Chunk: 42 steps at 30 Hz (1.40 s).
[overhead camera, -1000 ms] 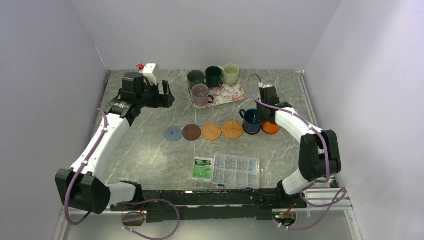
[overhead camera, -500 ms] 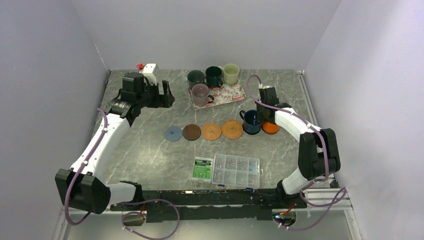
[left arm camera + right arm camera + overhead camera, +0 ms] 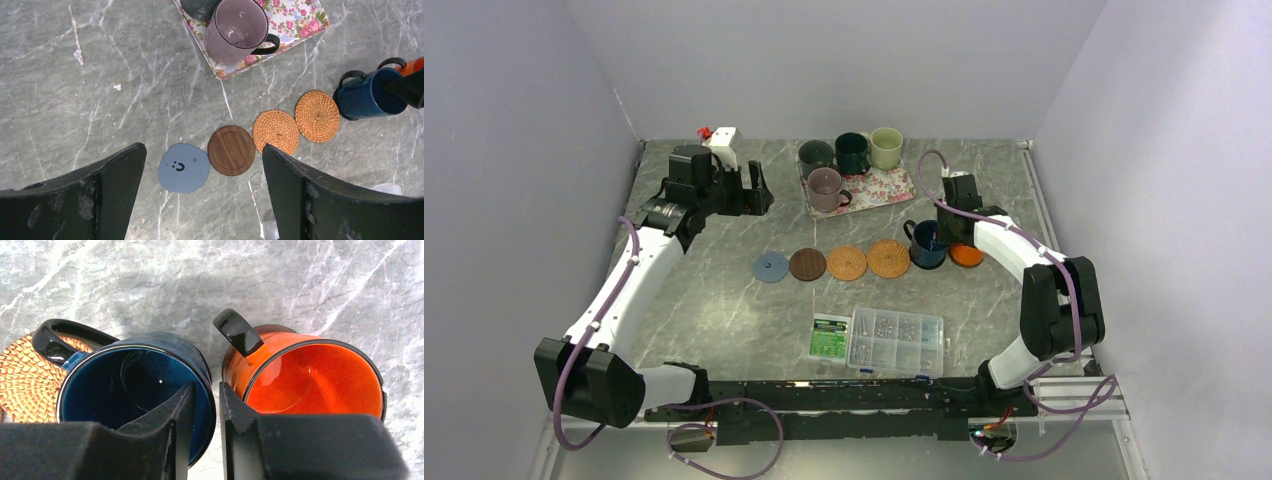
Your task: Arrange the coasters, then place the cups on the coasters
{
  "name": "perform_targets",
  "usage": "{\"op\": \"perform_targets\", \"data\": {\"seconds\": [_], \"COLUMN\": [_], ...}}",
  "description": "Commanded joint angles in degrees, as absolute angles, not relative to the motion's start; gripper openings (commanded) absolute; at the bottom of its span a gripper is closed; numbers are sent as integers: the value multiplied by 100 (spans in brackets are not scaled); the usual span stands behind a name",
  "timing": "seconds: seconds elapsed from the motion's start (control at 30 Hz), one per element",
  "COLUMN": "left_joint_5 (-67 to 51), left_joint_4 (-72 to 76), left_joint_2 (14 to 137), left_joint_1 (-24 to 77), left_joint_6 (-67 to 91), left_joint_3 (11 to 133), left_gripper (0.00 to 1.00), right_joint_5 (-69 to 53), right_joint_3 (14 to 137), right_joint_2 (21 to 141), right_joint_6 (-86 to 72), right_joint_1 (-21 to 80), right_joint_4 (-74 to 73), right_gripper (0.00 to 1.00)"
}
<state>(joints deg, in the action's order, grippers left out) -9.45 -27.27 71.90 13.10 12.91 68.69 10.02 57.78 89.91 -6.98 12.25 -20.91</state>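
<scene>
Navy cup [image 3: 130, 385] stands upright just beside the orange cup [image 3: 315, 375], right of a woven coaster [image 3: 25, 375]. My right gripper [image 3: 206, 395] straddles its rim, barely parted; I cannot tell whether it pinches. My left gripper [image 3: 202, 147] hangs wide open, empty.

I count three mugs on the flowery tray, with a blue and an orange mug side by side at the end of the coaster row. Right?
No: the top view shows four mugs on the flowery tray, not three: dark grey-green mug, dark teal mug, cream mug and mauve mug. The blue mug and orange mug do stand side by side at the end of the coaster row.
</scene>
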Motion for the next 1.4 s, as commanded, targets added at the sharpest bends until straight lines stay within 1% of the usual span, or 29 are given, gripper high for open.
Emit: {"op": "perform_targets", "data": {"seconds": [0.0,0.13,0.43,0.63,0.83,1.0,1.23,1.37], "left_joint_5": [-1068,-1065,-1078,-1089,-993,-1014,-832,-812], "left_joint_4": [-2566,-2566,-2561,-2558,-2523,-2494,-2520,-2518], "left_joint_2": [7167,7166,7181,7174,7141,7129,7202,7256], "left_joint_1": [1301,1301,1301,1301,1301,1301,1306,1305], "left_joint_6": [1266,1263,1283,1299,1311,1360,1300,1284], "left_joint_3": [6873,6870,6864,6858,6820,6790,6787,6785], "left_gripper": [92,92,92,92,92,92,92,92], "right_joint_5": [1101,1079,908,982,1417,1759,1752,1885], "right_joint_3": [5973,5999,6101,6257,6763,7408,8259,8755], "right_joint_2": [8909,8798,8417,8155,8130,8453,9267,9954], "right_joint_6": [-643,-651,-671,-683,-733,-811,-1156,-1138], "right_joint_1": [1182,1204,1216,1268,1733,2197,2242,2245], "right_joint_4": [-1978,-2035,-2223,-2403,-2711,-2803,-2476,-2107], "right_gripper": [31,37,39,42,44,46,52,56]}}
